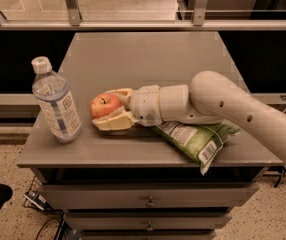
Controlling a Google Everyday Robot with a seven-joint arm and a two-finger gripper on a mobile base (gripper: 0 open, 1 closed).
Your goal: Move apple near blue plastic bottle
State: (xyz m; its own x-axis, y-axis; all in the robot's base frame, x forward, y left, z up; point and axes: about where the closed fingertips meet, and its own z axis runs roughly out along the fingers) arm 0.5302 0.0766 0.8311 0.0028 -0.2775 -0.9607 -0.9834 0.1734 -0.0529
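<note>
Apple point(104, 105): red with a yellowish patch, stem upward, over the front left part of the worktop point(143, 59). Between the two pale fingers of the end effector point(112, 109). Just right of the bottle point(56, 101), parted from it by a narrow gap. Cannot tell whether resting on the surface or held slightly above it.

Bottle: clear plastic, white cap, blue-and-white label. Upright near the left front edge of the worktop.

End effector: opening around the apple from the right, one finger behind it and one in front, low over the surface. Carried by a white arm point(233, 104) entering from the right edge and reaching leftward across the front of the worktop.

Worktop: grey, flat and matte, set on a cabinet with drawers point(148, 200) fitted with small knobs.

Room: metal railing point(133, 25) with glass panels behind the worktop. Speckled floor point(283, 219) below, with cables point(40, 206) at lower left.

Chip bag point(195, 140): green and white, lying flat at front right, partly under the arm, one corner overhanging the front edge. Placed on the far side of the apple from the bottle.
</note>
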